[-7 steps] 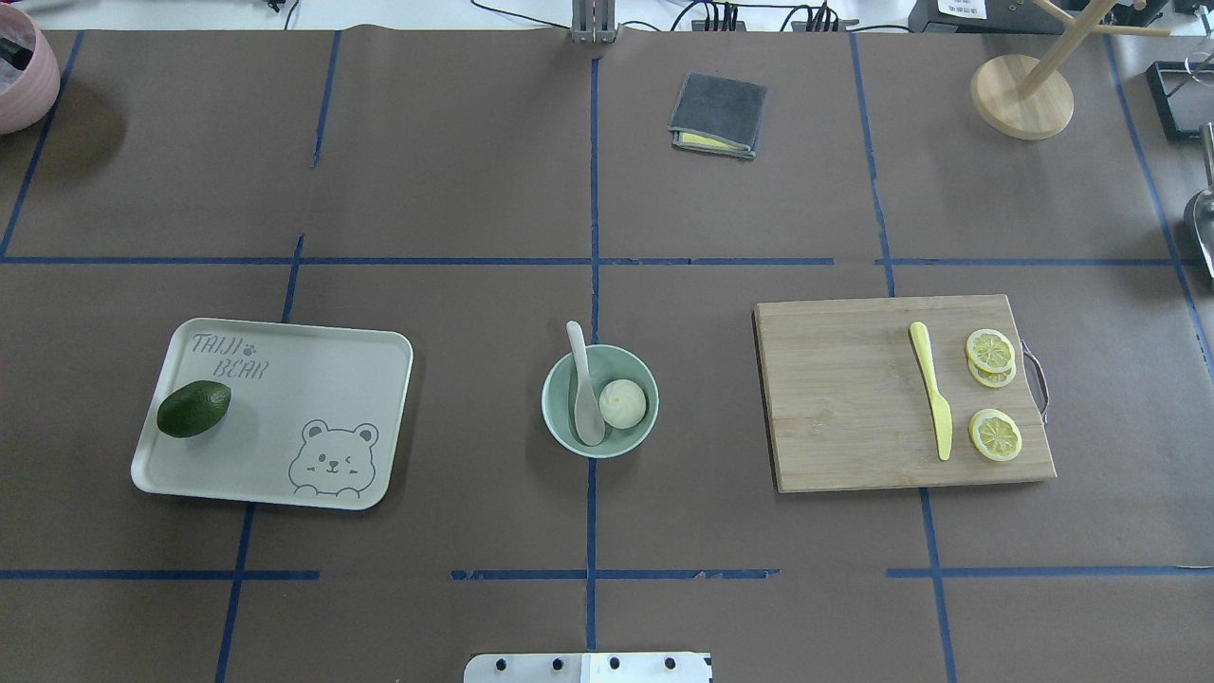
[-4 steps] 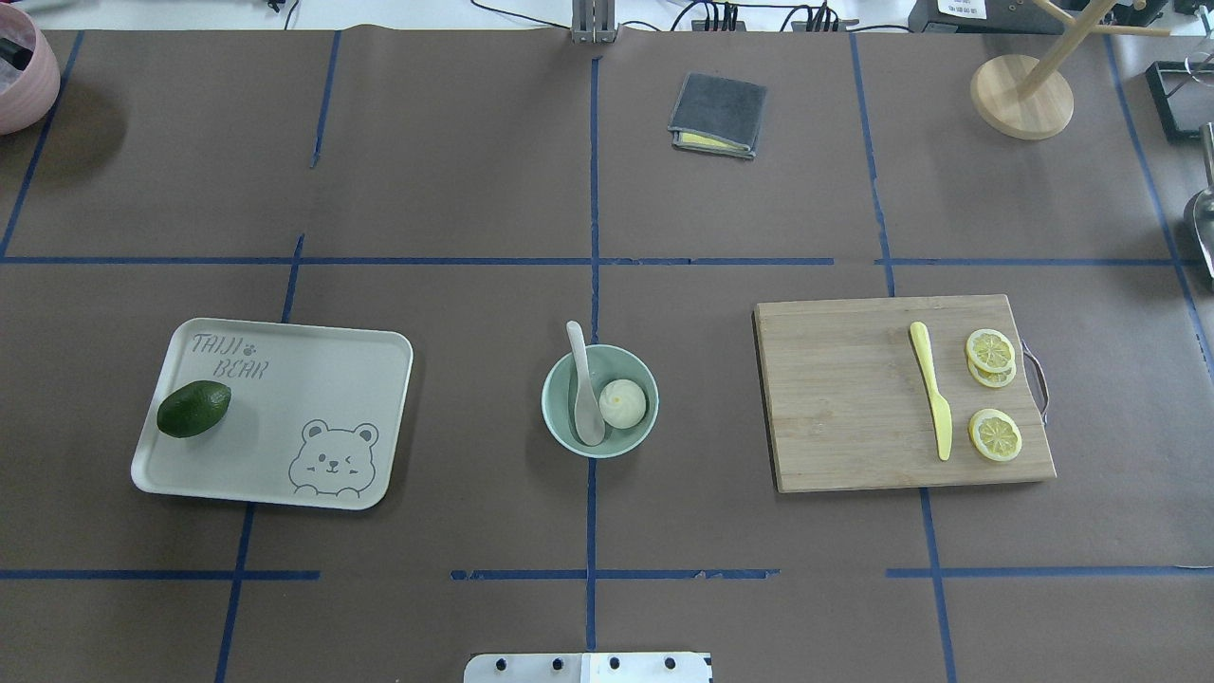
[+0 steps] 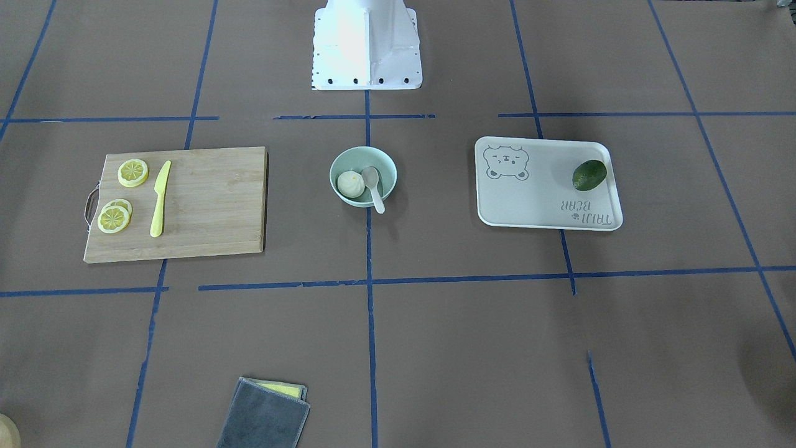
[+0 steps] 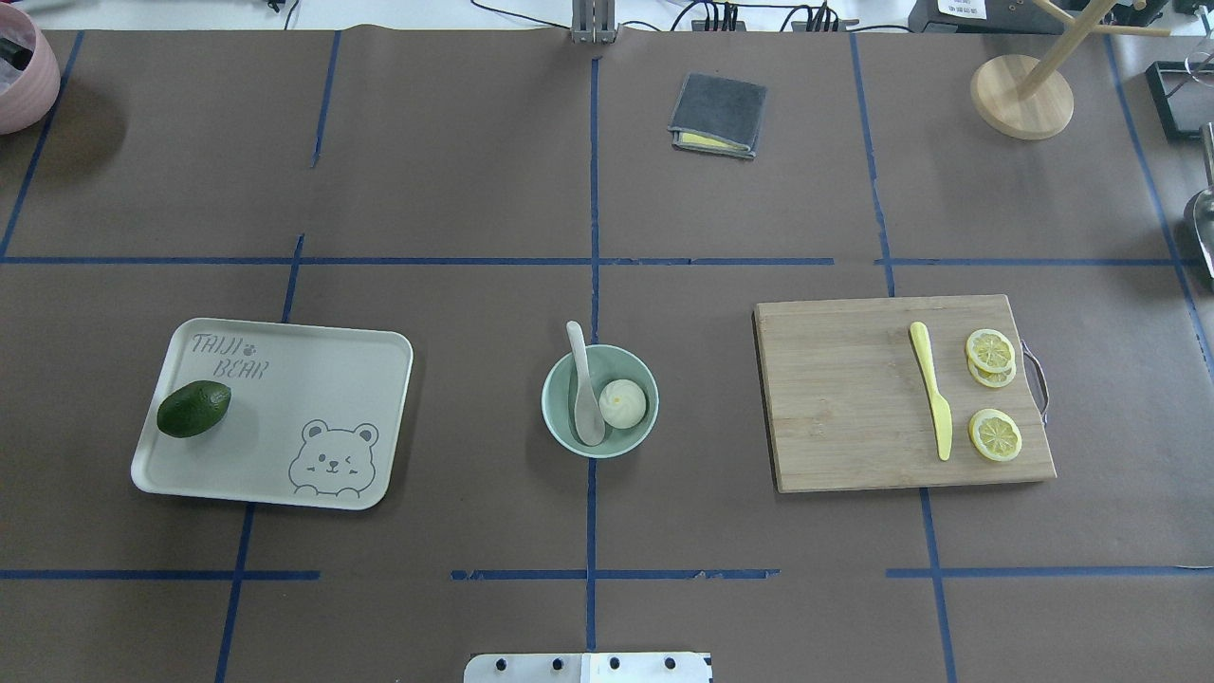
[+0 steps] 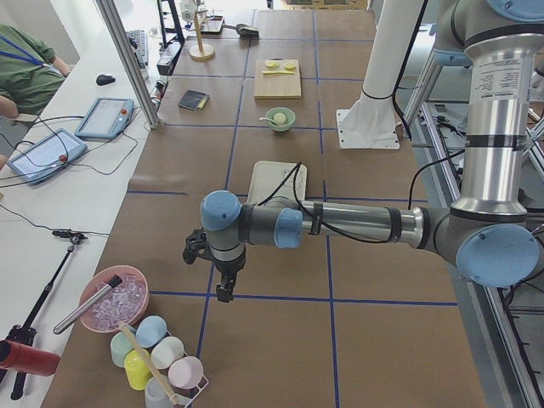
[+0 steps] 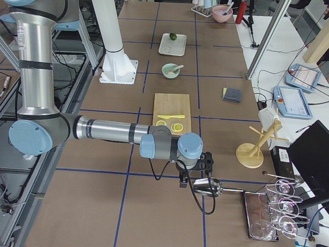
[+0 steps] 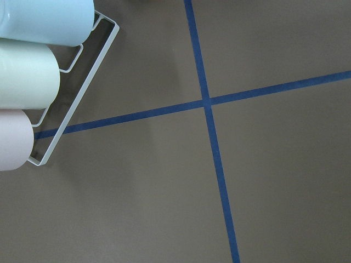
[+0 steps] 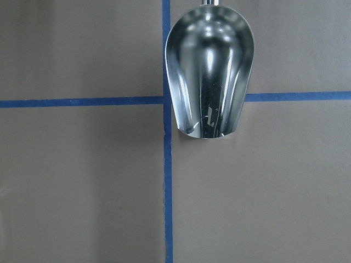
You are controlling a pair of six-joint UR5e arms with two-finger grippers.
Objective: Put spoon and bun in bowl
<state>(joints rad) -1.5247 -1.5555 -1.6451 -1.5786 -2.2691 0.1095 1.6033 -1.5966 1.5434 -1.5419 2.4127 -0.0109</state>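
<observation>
Evidently both items were in. From the front, the smooth mint bowl [image 3: 384,167] cradled the pleated, doughy bun [image 3: 350,184] beside the glossy spoon [image 3: 375,191], whose scoop lay inside with the handle leaning over the rim. Overhead, the curved wall looked to be propping that handle. From the sides, the left gripper [image 5: 223,289] and right gripper [image 6: 182,181] hung well away from the bowl, and both were open. The wrist views showed no fingers.

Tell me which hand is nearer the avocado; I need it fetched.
Left. The left hand hangs just past the avocado and its tray; the right hand hangs beyond the cutting board, on the opposite side.
</observation>
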